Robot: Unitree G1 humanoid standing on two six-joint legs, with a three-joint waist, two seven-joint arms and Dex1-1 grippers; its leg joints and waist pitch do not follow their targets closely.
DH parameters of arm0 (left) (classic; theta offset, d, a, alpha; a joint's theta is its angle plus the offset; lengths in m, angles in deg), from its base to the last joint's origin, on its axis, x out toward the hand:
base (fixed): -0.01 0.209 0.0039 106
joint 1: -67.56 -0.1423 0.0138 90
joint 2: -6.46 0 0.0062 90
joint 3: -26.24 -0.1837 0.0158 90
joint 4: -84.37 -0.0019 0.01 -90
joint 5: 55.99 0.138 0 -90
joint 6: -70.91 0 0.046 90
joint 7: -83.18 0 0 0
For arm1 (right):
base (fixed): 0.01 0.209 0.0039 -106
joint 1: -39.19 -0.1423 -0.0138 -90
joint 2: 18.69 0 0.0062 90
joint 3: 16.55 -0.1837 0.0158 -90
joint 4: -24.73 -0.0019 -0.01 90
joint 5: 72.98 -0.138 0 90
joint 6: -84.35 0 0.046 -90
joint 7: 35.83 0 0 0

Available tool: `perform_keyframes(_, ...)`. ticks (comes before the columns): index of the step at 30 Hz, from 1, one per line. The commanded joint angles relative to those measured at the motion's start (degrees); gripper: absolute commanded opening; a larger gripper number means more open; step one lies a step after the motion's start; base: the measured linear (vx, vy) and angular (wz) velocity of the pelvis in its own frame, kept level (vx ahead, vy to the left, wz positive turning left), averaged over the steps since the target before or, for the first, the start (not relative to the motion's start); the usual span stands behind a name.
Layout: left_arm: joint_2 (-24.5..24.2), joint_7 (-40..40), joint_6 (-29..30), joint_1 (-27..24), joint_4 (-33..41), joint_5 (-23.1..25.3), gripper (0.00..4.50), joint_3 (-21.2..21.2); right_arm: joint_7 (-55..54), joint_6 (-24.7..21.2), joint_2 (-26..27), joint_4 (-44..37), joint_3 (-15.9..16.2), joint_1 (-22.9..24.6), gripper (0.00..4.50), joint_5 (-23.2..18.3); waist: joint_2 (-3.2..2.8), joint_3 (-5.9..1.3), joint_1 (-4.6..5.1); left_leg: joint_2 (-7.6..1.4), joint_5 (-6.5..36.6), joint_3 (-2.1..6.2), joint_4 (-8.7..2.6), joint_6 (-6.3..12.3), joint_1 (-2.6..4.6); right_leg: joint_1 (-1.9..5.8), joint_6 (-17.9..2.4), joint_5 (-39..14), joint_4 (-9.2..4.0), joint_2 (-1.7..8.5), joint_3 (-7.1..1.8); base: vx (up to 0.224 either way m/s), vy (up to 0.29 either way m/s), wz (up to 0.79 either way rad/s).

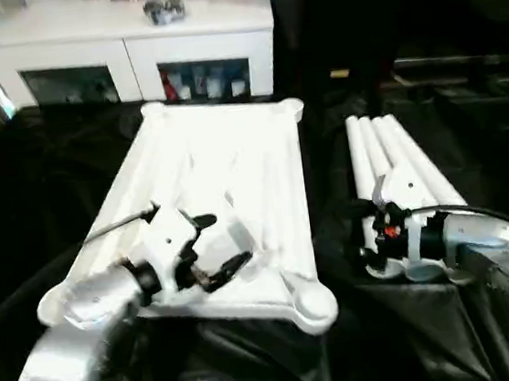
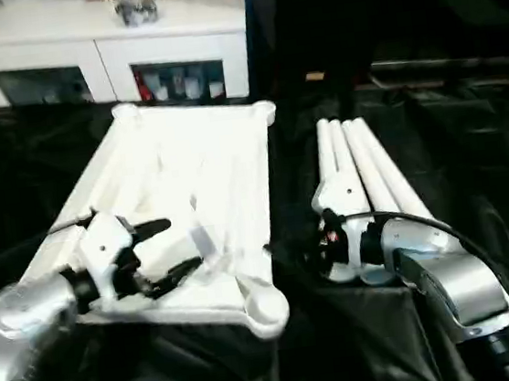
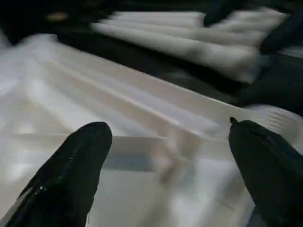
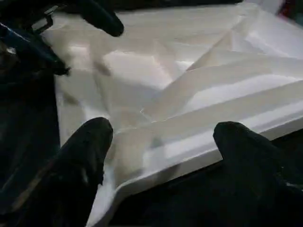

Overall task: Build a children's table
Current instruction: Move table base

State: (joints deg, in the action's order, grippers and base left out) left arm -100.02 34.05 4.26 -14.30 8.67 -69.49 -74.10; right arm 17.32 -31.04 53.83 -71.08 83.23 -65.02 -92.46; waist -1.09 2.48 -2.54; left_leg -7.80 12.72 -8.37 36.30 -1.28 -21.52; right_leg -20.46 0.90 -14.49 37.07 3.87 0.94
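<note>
Fingers first: the left gripper (image 1: 216, 243) hangs over the near end of the table top (image 1: 226, 184) with its two black fingers (image 3: 71, 175) spread wide, nothing between them, pointed across the ribbed underside toward the robot's right; whether the lower one brushes the plastic I cannot tell. The right gripper (image 2: 326, 234) sits at the near, thick ends of the legs (image 1: 400, 174), its fingers (image 4: 80, 161) likewise well apart and clamped on nothing, aimed back toward the table top's long edge, with black cloth showing between them. The table top lies upside down on the black-covered counter (image 1: 36, 206), ribs and round corner sockets facing up. Its long axis runs away from the robot toward the white cabinet (image 1: 127, 39) at the back, leaning a little to the right as it goes. One corner socket (image 1: 309, 304) sticks out at the near right, just beside the left gripper, and another (image 1: 289, 106) marks the far right corner. The legs lie flat in a tight bundle, side by side and touching, on the counter to the right of the table top with a strip of black cloth between the two. They run roughly parallel to the top, their narrow ends pointing away toward the back and their wide ends nearest the robot.
</note>
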Motion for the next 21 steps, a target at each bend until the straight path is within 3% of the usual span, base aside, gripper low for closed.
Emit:
perform_keyframes(1, -1.49, -3.62, 0.24, 1.27, -0.06, 0.18, 4.5, -2.34, 1.4, 1.02, -1.2, -0.7, 1.08, -0.88, 3.87, 1.14, 0.14, -1.73, 0.15, -4.46, 20.08, 2.0, -6.15, -2.34, 1.12, 0.52, -10.29, -21.47, -6.16, 4.57, -2.43, -0.054, -0.012, -0.05)
perform_keyframes(7, -3.67, -7.67, -0.32, 3.39, -2.93, 4.5, 4.5, -8.75, 5.06, 2.07, -3.68, 0.71, 2.17, -1.68, 3.87, 3.02, 0.41, -1.92, 0.35, -4.6, 17.77, 1.74, -6.09, -1.6, 0.94, 0.49, -10.74, -19.09, -6.01, 4.56, -2.46, 0.0, 0.0, 0.0)
perform_keyframes(14, -5.44, -9.53, 0.78, 4.52, -6.07, 6.76, 4.5, -11.14, 6.18, 2.37, -4.47, 1.31, 3.09, -2.21, 3.87, 3.33, 0.44, -2.83, 0.38, -4.56, 7.4, 1.09, -5.33, 2.42, 0.47, 1.1, -14.54, -2.79, -4.63, 4.23, -2.08, 0.0, 0.0, 0.0)
perform_keyframes(15, -5.52, -9.44, 0.54, 4.64, -6.38, 7.04, 4.21, -11.23, 6.21, 2.43, -4.49, 1.37, 3.19, -2.26, 3.94, 3.36, 0.47, -2.91, 0.42, -4.53, 6.56, 1.02, -5.21, 2.82, 0.43, 1.14, -14.88, -1.22, -4.52, 4.18, -2.07, 0.05, 0.001, -0.03)
perform_keyframes(19, -5.94, -9.28, 0.92, 5.19, -7.16, 7.25, 4.11, -11.37, 6.52, 2.54, -4.49, 1.33, 3.56, -2.19, 3.94, 3.67, 0.32, -3.25, 0.16, -4.7, 3.62, 0.81, -4.87, 4.37, 0.61, 1.24, -16.99, 5.48, -3.9, 4.13, -1.86, 0.013, 0.0, -0.01)
perform_keyframes(21, -5.95, -10.13, 2.18, 5.54, -7.1, 6.32, 3.86, -11.04, 7.09, 2.41, -4.39, 1.23, 3.64, -2.03, 3.94, 3.78, 0.29, -3.17, 0.07, -4.73, 2.95, 0.67, -4.83, 5.16, 0.47, 1.22, -17.67, 7.45, -3.77, 4.17, -1.82, 0.0, 0.0, 0.0)
